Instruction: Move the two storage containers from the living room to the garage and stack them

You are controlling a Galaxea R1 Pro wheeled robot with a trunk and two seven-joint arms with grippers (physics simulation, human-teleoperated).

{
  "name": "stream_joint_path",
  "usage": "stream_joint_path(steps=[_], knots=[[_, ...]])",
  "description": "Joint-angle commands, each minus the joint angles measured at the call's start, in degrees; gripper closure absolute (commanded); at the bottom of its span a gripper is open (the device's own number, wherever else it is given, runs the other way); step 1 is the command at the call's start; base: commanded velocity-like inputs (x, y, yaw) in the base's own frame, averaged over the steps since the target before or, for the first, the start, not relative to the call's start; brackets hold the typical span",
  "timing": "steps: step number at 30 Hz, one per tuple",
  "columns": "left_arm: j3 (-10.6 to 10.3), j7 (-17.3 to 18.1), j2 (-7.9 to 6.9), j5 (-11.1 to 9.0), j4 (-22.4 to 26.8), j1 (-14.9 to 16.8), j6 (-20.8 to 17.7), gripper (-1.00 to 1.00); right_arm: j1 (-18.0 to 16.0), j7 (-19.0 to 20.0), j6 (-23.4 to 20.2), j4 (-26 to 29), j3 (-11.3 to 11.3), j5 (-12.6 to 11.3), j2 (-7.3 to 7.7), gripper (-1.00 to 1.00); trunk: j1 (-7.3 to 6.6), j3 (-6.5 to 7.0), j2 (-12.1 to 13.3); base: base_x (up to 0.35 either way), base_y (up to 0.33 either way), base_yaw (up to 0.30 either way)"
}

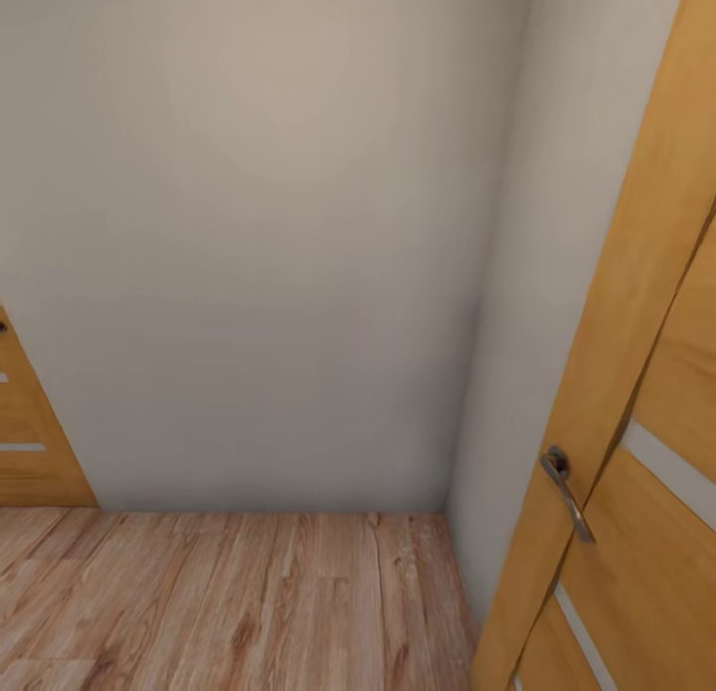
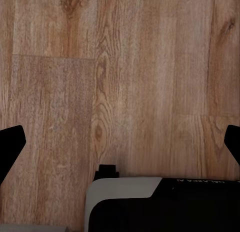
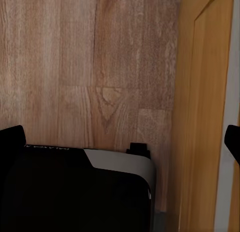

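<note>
Robot in transit: pale wall corner (image 1: 298, 224) ahead, wood-panelled door (image 1: 636, 452) right, lever handle (image 1: 567, 492).

Left end effector (image 2: 120, 137) released, empty over plank floor (image 2: 125, 67). Right end effector (image 3: 120, 137) likewise.

Judgement: thin-walled lidless containers probably light, stiff; take hold at opposite rims.

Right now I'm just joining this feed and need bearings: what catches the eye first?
A wood-panelled door with a metal lever handle stands at the right of the head view. Ahead is a bare pale wall above a light wood plank floor, with part of another door at the left.
</note>
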State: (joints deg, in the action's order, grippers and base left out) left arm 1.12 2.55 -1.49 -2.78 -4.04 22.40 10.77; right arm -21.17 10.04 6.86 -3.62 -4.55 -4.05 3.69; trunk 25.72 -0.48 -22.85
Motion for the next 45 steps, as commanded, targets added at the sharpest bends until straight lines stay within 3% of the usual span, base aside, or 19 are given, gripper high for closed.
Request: stream_joint_path(steps=[1, 13, 30, 45], knots=[[0.10, 0.27, -0.01, -0.30, -0.27, 0.10, 0.40, -1.00, -0.10, 0.24, 0.44, -0.26, -0.46, -0.44, 0.00, -1.00, 0.06, -0.05, -0.07, 0.304, 0.000, 0.000], [0.10, 0.27, -0.07, -0.30, -0.27, 0.10, 0.39, -1.00, -0.10, 0.24, 0.45, -0.29, -0.46, -0.44, 0.00, -1.00, 0.06, -0.05, -0.07, 0.102, 0.000, 0.000], [0.11, 0.27, -0.09, -0.30, -0.27, 0.10, 0.39, -1.00, -0.10, 0.24, 0.46, -0.29, -0.46, -0.44, 0.00, -1.00, 0.06, -0.05, -0.07, 0.301, 0.000, 0.000], [0.11, 0.27, -0.09, -0.30, -0.28, 0.10, 0.39, -1.00, -0.10, 0.24, 0.44, -0.27, -0.46, -0.44, 0.00, -1.00, 0.06, -0.05, -0.07, 0.077, 0.000, 0.000]])
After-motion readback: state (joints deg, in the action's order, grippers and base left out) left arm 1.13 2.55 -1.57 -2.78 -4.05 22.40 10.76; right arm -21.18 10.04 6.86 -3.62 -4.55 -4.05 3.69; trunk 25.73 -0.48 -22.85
